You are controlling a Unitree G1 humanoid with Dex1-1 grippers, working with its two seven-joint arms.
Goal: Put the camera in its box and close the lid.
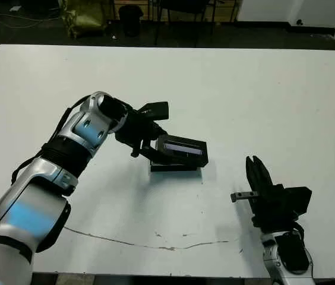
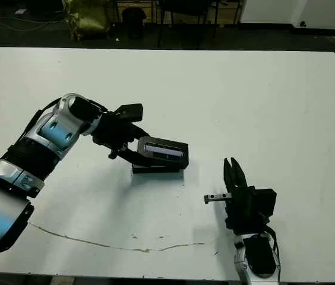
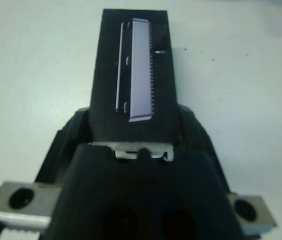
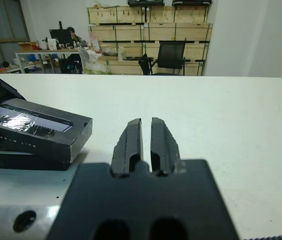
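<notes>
Left hand (image 1: 155, 145) pinches the light, stiff lid (image 1: 182, 148) by its 9 o'clock end, tilted over the box (image 1: 176, 166); right hand (image 1: 256, 172) pressed shut, empty.

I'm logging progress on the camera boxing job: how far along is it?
No camera shows loose on the table, so it is probably boxed, though the inside is hidden. In hand: the left claw holds the lid tilted over the box. Left: seat the lid flat and let go. The right claw is shut, apart.
</notes>
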